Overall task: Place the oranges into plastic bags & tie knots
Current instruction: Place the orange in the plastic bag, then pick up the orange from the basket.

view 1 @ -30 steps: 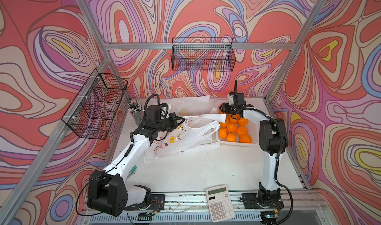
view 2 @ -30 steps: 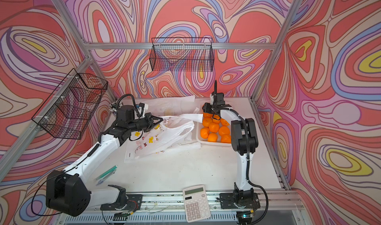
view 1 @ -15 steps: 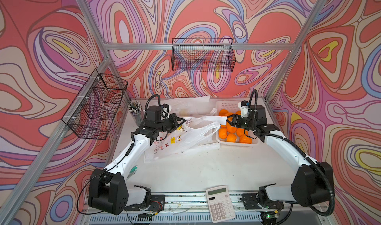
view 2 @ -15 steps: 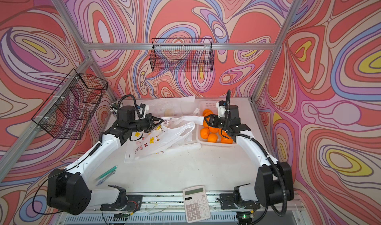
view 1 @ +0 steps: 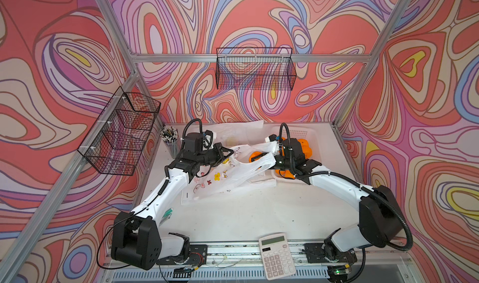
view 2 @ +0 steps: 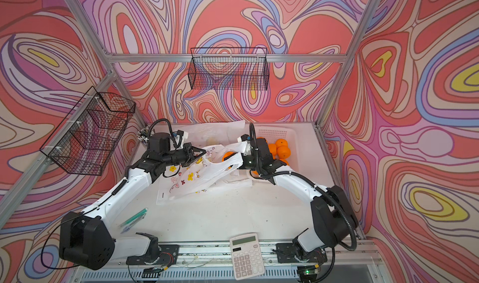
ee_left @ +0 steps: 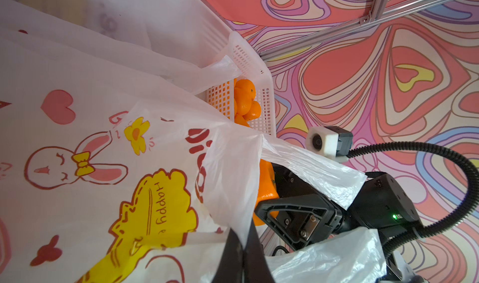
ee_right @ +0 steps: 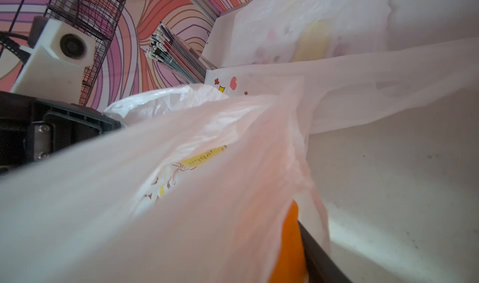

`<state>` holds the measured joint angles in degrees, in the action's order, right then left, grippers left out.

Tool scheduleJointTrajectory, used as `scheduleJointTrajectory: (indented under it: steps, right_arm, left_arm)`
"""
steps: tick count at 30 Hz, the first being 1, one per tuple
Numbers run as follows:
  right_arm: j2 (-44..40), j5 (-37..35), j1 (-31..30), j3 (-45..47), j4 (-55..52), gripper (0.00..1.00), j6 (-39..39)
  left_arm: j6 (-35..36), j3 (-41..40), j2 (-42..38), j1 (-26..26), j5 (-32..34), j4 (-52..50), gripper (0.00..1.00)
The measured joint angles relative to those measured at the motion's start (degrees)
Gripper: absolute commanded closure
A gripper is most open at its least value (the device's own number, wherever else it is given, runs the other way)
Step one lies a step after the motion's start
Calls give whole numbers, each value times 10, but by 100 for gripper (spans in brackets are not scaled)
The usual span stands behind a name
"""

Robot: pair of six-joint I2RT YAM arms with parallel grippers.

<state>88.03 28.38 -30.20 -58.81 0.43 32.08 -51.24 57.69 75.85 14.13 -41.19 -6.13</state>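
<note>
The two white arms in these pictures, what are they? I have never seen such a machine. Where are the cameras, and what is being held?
They are two robot arms at a white table. Two pictures look down from above; two come from cameras on the wrists. The left end effector is shut on the edge of a printed plastic bag, holding its mouth up. The right end effector grips an orange at that mouth. More oranges sit in a white basket. A calculator lies in front.

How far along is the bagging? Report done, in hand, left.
Done: nothing visibly bagged or tied. In hand: left gripper pinches the printed bag at its rim; right gripper holds one orange at its mouth. Left: the other oranges in the white basket, then tying.
</note>
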Motion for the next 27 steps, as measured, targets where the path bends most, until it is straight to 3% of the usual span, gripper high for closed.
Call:
scheduleJointTrajectory:
  steps: [3, 17, 27]
  right_arm:
    - [7, -11, -6, -3, -1, 19, 0]
    - [-114, -139, 3, 56, -123, 14, -47]
    - [-201, -181, 69, 82, -227, 10, -92]
  left_arm:
    - [0, 0, 0, 0, 0, 0, 100]
    - [-5, -1, 0, -16, 9, 0, 100]
    - [-5, -1, 0, -31, 14, 1, 100]
